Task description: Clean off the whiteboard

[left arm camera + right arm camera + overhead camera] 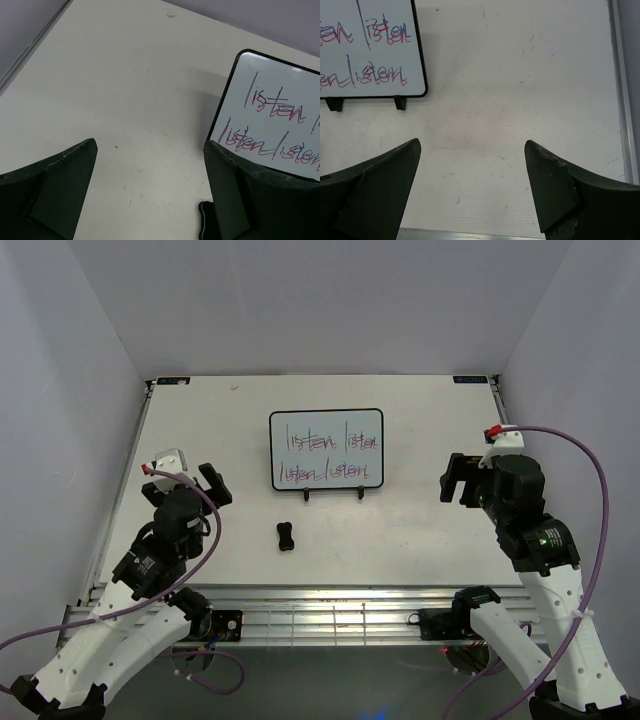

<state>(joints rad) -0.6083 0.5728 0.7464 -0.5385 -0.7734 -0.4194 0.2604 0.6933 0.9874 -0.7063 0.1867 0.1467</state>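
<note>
The whiteboard [326, 448] stands on short black feet at the middle back of the table, with two lines of red and dark handwriting. It also shows in the left wrist view [275, 120] and the right wrist view [367, 50]. A small black bone-shaped eraser [285, 536] lies flat in front of it; its edge shows in the left wrist view [205, 222]. My left gripper [208, 484] is open and empty, left of the board. My right gripper [452, 480] is open and empty, right of the board.
The white table [420, 530] ends in a metal rail at the near edge [340, 615]. Grey walls close in the left, back and right sides. A purple cable [590, 470] loops from the right arm.
</note>
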